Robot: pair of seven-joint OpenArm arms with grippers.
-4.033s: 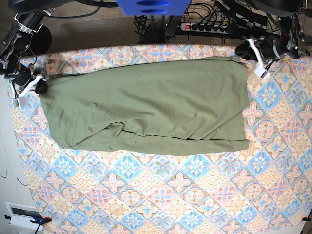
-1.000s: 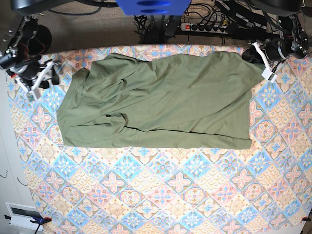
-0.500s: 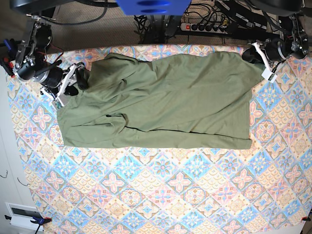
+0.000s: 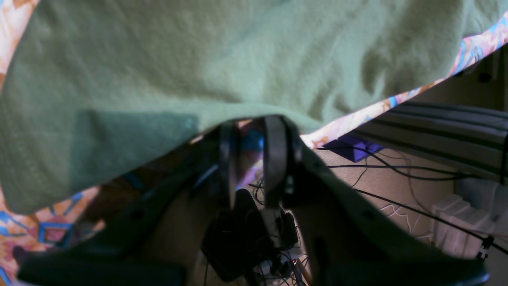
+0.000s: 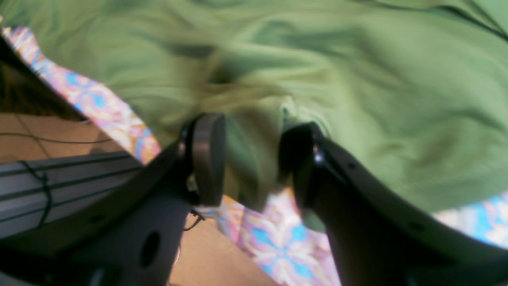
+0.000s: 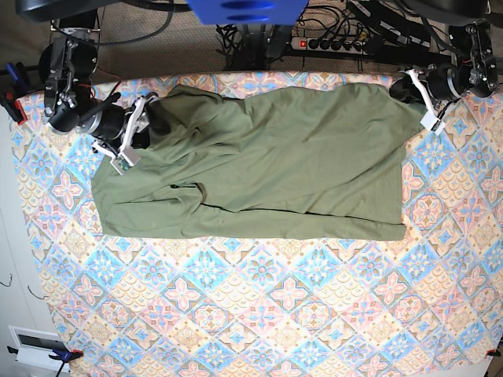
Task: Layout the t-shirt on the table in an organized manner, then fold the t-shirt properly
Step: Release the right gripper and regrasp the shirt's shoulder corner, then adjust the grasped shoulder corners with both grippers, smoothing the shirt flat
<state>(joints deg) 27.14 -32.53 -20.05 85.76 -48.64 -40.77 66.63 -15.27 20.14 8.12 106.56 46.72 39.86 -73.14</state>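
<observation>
Left tool [image 6: 415,93] at 2 o'clock table corner, jaws nearly together, at shirt [image 6: 259,161] edge. Right tool [image 5: 250,159] at 10 o'clock, jaws parted astride bunched shirt fold, not clamped. Shirt spreads across far half of table [image 6: 275,314], wrinkled toward 9 o'clock, smoother toward 3 o'clock.

T-shirt [image 6: 259,165] lies on the table [image 6: 259,314] (toward its far edge).
</observation>
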